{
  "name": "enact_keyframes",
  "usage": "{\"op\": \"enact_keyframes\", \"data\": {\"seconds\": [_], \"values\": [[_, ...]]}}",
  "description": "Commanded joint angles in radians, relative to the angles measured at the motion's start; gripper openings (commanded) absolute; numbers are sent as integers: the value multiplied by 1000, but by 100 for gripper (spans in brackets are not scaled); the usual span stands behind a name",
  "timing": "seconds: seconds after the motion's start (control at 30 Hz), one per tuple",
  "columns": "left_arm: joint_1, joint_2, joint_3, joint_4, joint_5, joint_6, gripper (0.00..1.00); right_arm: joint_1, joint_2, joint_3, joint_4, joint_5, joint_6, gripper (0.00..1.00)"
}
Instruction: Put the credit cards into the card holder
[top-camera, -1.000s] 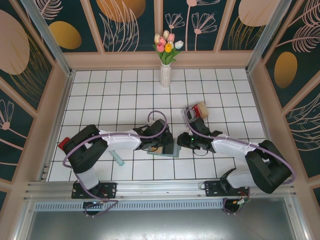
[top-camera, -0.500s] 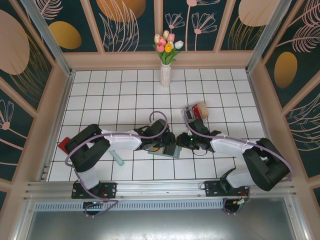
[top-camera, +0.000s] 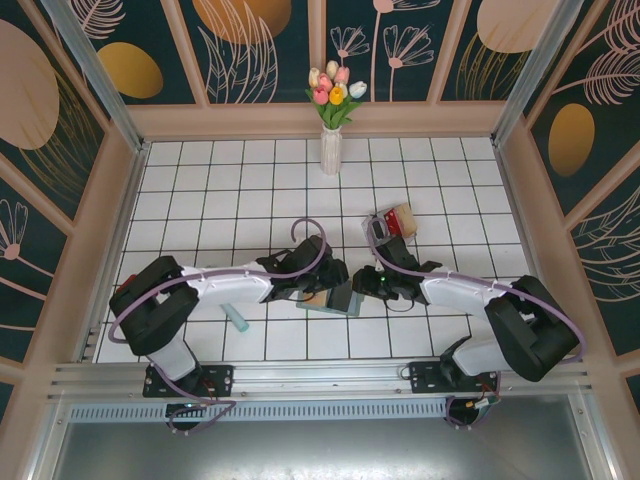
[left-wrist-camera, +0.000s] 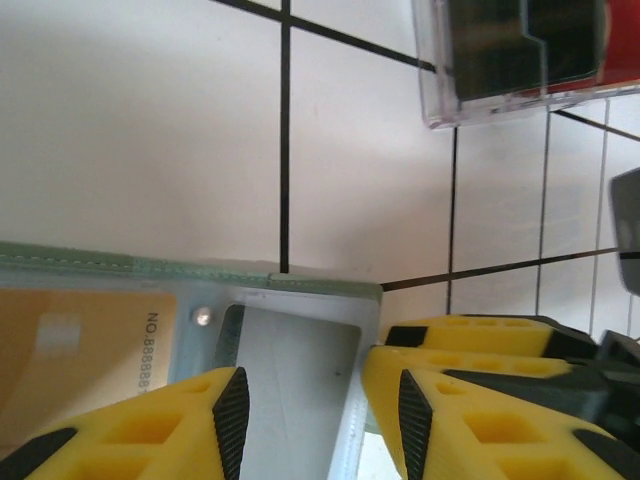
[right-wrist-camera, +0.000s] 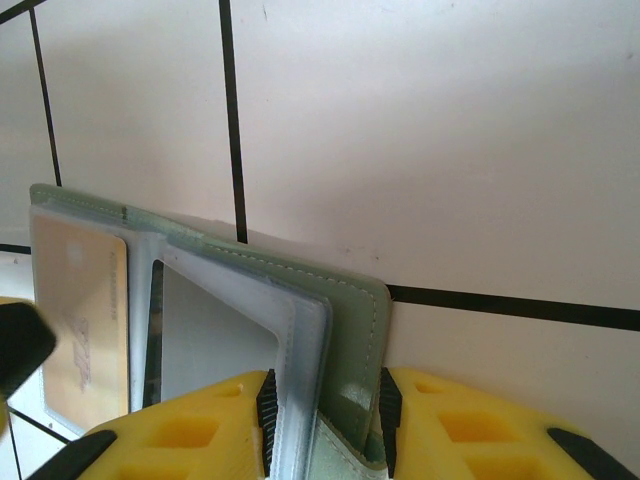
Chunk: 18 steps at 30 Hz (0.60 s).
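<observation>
The card holder (top-camera: 336, 304) lies open on the white tiles between my two grippers. Its grey-green cover (right-wrist-camera: 352, 330) and pale inner leaf are between the pads of my right gripper (right-wrist-camera: 328, 425), which is part open around that edge (top-camera: 362, 285). A tan credit card (left-wrist-camera: 70, 350) sits in the holder's left pocket (right-wrist-camera: 85, 320). A pale grey card (left-wrist-camera: 295, 370) fills the window pocket. My left gripper (left-wrist-camera: 322, 415) straddles that pocket from above, open, with a gap between its right pad and the holder's edge (top-camera: 318, 290).
A clear plastic box (top-camera: 393, 222) with something red inside stands just beyond the holder (left-wrist-camera: 520, 50). A teal stick (top-camera: 237, 317) lies to the left near the front. A white vase of tulips (top-camera: 331, 150) stands at the back centre.
The left arm's elbow has swung out to the left while its gripper stayed over the holder. The right arm and the holder have barely moved.
</observation>
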Motion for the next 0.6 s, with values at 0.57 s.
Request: {"op": "enact_keyframes", "data": {"seconds": [0.57], "values": [[-49, 30, 3, -129, 25, -13, 47, 14, -22, -6, -7, 14, 12, 36]]}}
